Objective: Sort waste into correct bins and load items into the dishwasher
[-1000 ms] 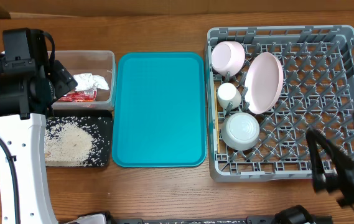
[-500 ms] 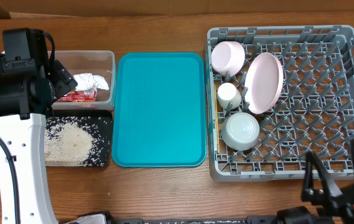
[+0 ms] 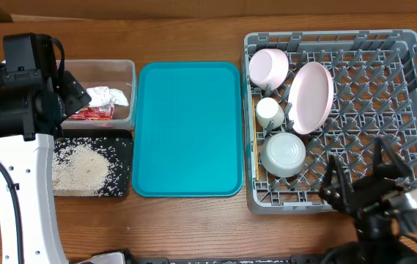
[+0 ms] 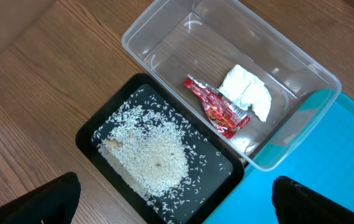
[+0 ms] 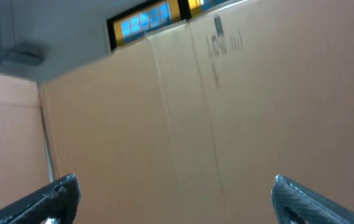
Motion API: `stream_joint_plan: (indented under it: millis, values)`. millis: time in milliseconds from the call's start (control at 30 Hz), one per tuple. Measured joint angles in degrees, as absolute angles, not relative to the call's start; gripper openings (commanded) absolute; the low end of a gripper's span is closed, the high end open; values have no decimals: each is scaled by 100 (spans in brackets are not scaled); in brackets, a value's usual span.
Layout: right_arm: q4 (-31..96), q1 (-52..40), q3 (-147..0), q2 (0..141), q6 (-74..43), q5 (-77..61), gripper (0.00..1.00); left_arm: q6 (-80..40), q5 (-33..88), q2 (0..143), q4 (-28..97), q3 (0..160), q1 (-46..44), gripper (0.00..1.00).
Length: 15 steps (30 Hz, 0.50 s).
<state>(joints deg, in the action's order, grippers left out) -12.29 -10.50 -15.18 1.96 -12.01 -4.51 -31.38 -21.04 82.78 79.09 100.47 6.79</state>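
Note:
The clear tub (image 3: 125, 69) holds the white napkin (image 3: 110, 95) and red wrapper (image 3: 91, 112). The black tray (image 3: 124, 150) in front of it holds the rice (image 3: 80, 167). The left wrist view shows the napkin (image 4: 246, 93), wrapper (image 4: 217, 107) and rice (image 4: 152, 155). The grey rack (image 3: 413, 44) holds the pinkish bowl (image 3: 268, 66), pink plate (image 3: 312, 95), white cup (image 3: 270, 112) and grey-green bowl (image 3: 284, 152). My left gripper (image 4: 177, 205) is open and empty above the bins. My right gripper (image 3: 358, 176) is open and empty over the rack's front edge.
A teal tray (image 3: 187, 128) lies between the bins and the rack. The left arm's white link (image 3: 25, 198) runs along the table's left side. The right wrist view shows only a cardboard wall (image 5: 183, 112) between the spread fingers.
My right arm has swung from the right edge down and left to the rack's front edge. The left arm and all objects have not moved.

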Motion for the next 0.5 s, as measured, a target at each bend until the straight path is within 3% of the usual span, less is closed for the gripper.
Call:
stream_joint_plan:
  millis: [300,500]
  values:
    - [-1581,-1048,-305,95,-1197,-467,100,-3138,-2104,8278,7909,10047,679,100]
    - [-867,-1048,-104,86,-1199,-469,100,-3138,-2104,8278,7911,10047,679,100]
